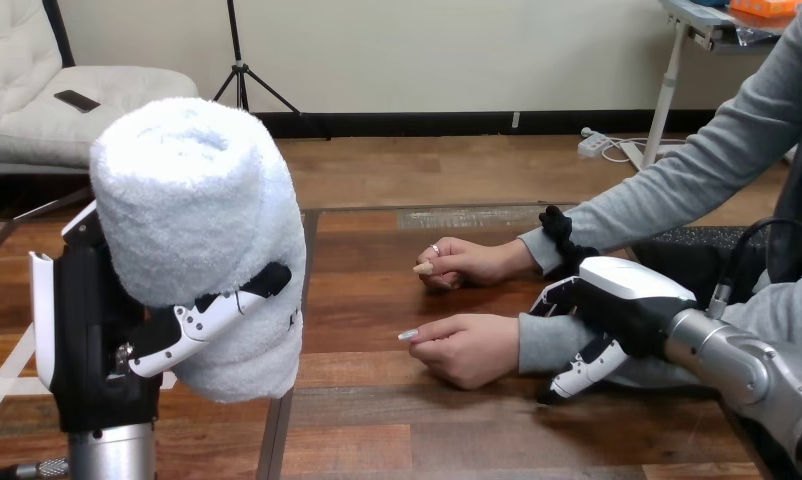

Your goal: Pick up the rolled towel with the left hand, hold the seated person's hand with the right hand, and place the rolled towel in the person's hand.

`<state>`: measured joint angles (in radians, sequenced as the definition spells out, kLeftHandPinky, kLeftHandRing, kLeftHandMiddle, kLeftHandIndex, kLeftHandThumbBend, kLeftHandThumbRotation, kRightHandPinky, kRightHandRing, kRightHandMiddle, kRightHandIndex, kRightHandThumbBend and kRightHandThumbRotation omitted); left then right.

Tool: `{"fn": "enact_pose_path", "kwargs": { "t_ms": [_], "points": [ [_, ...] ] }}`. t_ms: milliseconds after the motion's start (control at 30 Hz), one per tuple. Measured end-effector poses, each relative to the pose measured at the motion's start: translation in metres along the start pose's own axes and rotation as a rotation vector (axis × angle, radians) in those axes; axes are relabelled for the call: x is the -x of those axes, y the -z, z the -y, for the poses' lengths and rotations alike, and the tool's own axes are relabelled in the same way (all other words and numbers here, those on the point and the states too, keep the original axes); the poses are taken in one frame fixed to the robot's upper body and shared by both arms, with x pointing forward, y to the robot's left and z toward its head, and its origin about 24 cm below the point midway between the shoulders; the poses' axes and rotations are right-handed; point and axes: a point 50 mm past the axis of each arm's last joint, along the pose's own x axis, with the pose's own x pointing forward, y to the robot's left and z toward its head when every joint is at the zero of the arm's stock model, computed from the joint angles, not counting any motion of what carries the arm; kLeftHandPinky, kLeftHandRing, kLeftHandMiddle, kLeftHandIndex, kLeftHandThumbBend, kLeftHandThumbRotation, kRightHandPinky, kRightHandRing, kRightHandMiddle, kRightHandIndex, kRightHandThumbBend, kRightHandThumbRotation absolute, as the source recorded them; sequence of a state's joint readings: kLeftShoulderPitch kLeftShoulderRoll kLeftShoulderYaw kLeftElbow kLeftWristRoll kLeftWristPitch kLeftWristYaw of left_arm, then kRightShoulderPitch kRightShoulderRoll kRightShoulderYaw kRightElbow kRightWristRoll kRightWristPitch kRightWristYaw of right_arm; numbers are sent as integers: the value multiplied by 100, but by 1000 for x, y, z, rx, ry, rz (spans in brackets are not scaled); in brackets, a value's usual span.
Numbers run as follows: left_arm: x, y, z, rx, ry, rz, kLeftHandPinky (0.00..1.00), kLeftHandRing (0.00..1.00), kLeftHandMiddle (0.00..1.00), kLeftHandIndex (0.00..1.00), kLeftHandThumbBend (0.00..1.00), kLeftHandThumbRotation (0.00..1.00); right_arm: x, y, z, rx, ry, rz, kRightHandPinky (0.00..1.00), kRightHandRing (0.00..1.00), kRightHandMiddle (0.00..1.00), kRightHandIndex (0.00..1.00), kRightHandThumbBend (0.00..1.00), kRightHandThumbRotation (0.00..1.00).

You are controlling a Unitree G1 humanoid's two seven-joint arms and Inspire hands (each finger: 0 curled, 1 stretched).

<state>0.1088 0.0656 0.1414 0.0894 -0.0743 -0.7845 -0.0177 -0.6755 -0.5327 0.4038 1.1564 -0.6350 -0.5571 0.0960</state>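
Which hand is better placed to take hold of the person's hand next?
Right: the right hand sits by the person's nearer hand, while the left hand is full, gripping the towel.

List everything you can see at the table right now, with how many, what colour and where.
rolled towel: one, white, raised above the table at the view's left, upright in the left hand
table: one, brown wood, across the lower part of the view
person's farther hand: one, resting on the table right of centre
person's nearer hand: one, resting on the table just in front of the farther one, grey sleeve behind it
left hand: one, black and white, fingers curled round the rolled towel
right hand: one, black and white, at the grey sleeve of the person's nearer arm; open and holding nothing
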Motion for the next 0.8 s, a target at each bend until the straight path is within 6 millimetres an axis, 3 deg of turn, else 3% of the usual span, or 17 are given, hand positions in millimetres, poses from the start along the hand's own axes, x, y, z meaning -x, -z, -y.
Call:
{"fn": "enact_pose_path", "kwargs": {
  "t_ms": [800],
  "points": [
    [0, 0, 0, 9, 0, 1, 30, 34, 41, 44, 62, 0, -7, -13, -9, 52, 40, 37, 43, 51, 56, 61, 93, 45]
  ]
}}
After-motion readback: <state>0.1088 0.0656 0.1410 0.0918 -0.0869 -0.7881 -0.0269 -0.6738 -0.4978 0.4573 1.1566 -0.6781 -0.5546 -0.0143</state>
